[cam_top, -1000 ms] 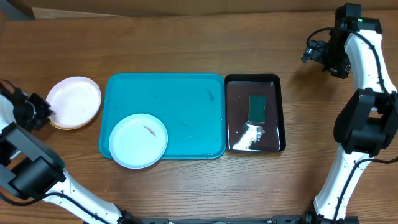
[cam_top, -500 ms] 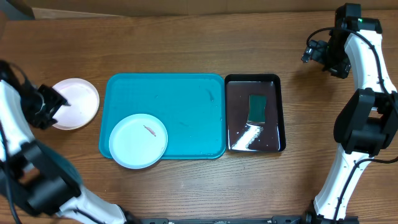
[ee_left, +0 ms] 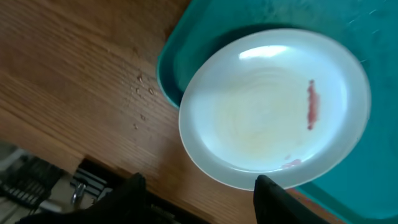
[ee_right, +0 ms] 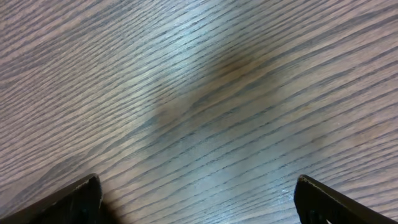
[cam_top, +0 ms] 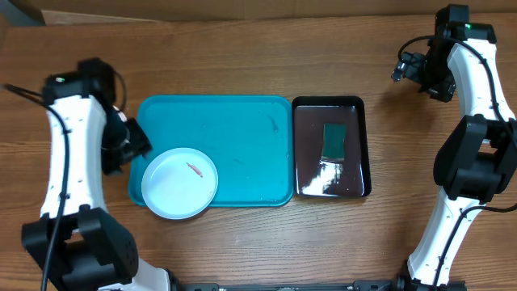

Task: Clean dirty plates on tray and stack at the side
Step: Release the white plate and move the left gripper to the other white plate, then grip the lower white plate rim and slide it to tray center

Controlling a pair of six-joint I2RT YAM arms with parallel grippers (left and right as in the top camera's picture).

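tray (ee_left: 205, 28) cut off, left fingers (ee_left: 273, 200) cropped

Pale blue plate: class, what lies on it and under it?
A reddish food streak lies on the plate. Under it is the tray, its rim overhung; anything beneath the plate is hidden.

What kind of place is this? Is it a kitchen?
Probably not a real kitchen, more like a robot practice spot: a left arm and a right arm stand at a wooden table, with a dirty plate on a blue tray beside a wet-looking black bin.
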